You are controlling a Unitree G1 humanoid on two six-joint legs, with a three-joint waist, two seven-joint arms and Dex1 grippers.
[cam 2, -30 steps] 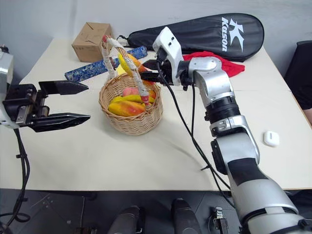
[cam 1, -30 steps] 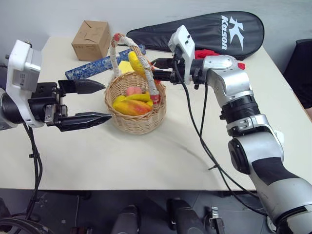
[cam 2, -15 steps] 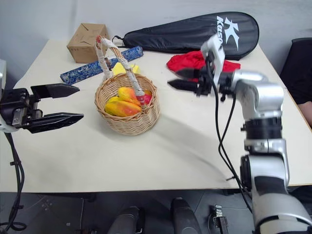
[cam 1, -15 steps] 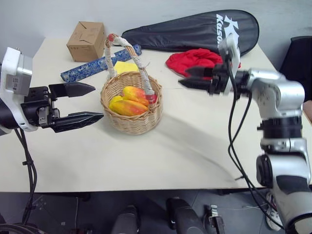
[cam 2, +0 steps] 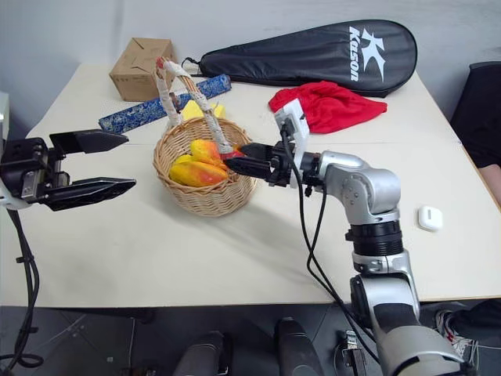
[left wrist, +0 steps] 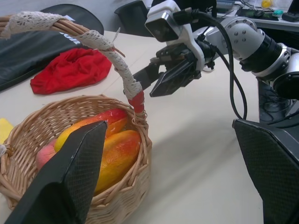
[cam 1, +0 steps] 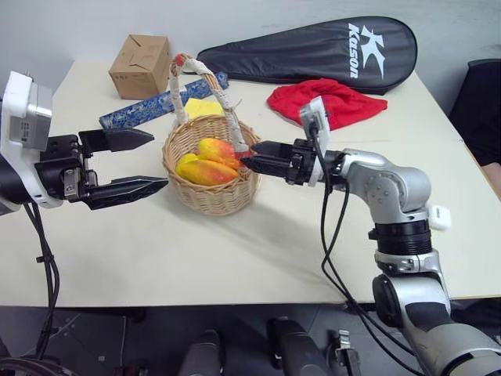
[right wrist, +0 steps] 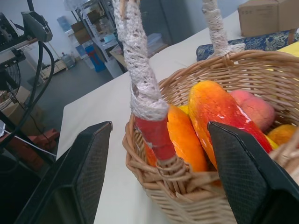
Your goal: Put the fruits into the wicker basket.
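Mangoes (cam 1: 207, 168) lie inside the wicker basket (cam 1: 213, 196) mid-table. Right gripper (cam 1: 252, 157), at the basket's three o'clock by the handle's red end, is spread, empty. Left gripper (cam 1: 153, 160), at nine o'clock, gapes wide.

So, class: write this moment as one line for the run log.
left gripper: open, empty, beside wicker basket | right gripper: open, empty, at handle's red base | mangoes: in basket

Head pair overhead (wrists near basket (right wrist: 196, 154))
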